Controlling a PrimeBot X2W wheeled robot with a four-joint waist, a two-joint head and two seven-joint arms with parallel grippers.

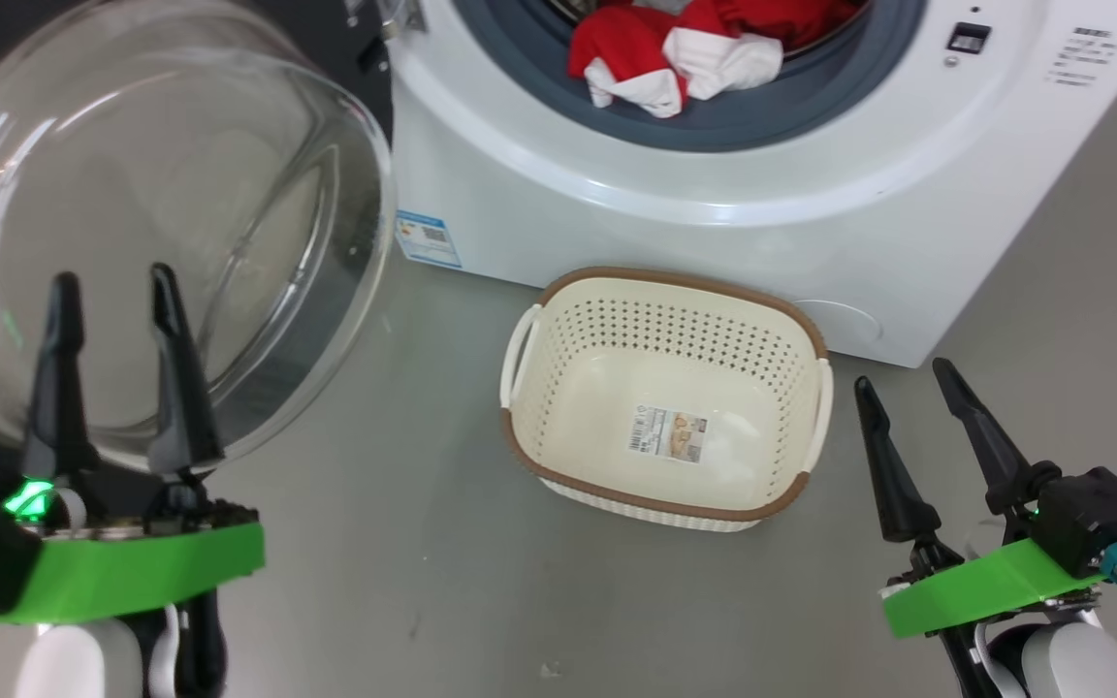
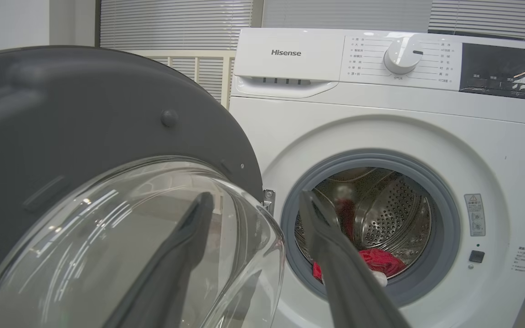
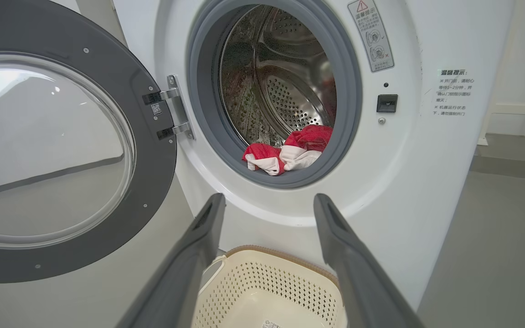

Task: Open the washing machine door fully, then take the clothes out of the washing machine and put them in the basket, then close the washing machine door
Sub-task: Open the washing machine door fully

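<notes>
Left pincer [image 1: 113, 279]: I see its fingers spread apart and gripping nothing. They point up in front of the door's glass bowl, and I can't tell if they touch it.
Right pincer [image 1: 903, 376]: its fingers are also apart and grip nothing. It sits above the floor [image 1: 403, 543], just right of the basket.
Basket [image 1: 675, 281]: it stands upright on the floor close against the machine's front, below the opening and between my two pincers. The paper label [image 1: 667, 433] shows on its bottom.
Washing machine door [image 1: 161, 174]: it is swung open on its metal hinge [image 3: 171, 114], to the left of the opening.
Clothes [image 1: 675, 53]: a red and white bundle lies at the front of the steel drum [image 3: 290, 91], spilling onto the grey rubber ring [image 1: 714, 121].
Washing machine [image 1: 617, 194]: a white front loader with a blue label [image 1: 428, 237] low on its front.
</notes>
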